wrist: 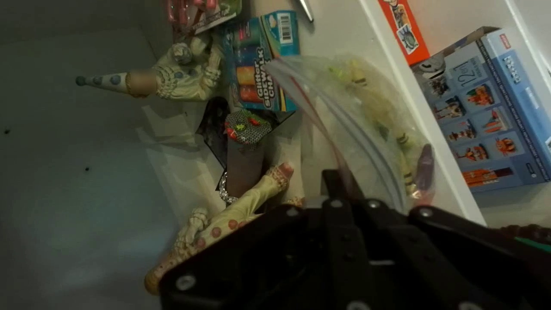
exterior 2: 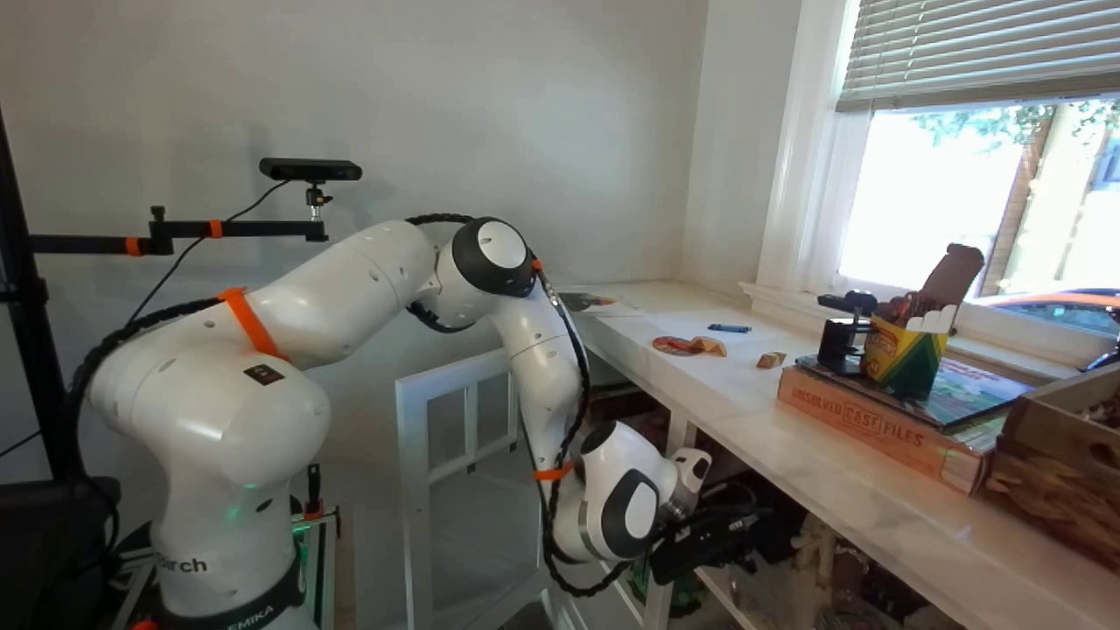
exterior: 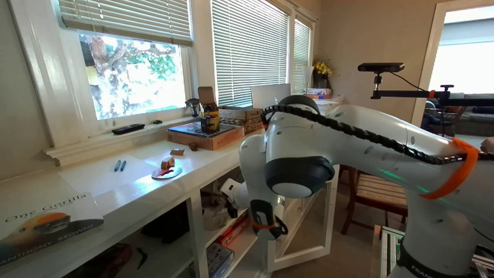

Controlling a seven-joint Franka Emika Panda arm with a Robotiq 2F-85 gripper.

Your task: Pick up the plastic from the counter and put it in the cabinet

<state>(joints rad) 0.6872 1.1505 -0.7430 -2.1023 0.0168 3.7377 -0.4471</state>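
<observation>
Whitish, see-through plastic — a wrinkled zip bag (wrist: pixel 366 129) that I take for the task's piece — is over a white shelf (wrist: pixel 340 26) within the white wooden cabinet (exterior: pixel 198 227). Beside the cabinet its white-framed glass door (exterior: pixel 303 258) stands wide, presumably to give the jointed white arm (exterior: pixel 370 154) its way in; the arm is bent low for the same reason, since the long white bench (exterior: pixel 208 160) roofs the cabinet. Within the cabinet, the black tool (wrist: pixel 341 185) has its jaws closed together, apparently pinching the bag: thin film calls for nothing wider, and a red-lined edge crosses their ends, though the contact itself is partly hidden. Deeper in the cabinet, the blue cardboard chalk box (wrist: pixel 260 64) and a cream-robed figure (wrist: pixel 185 79) in a pale cone hat may catch loose plastic on release.
</observation>
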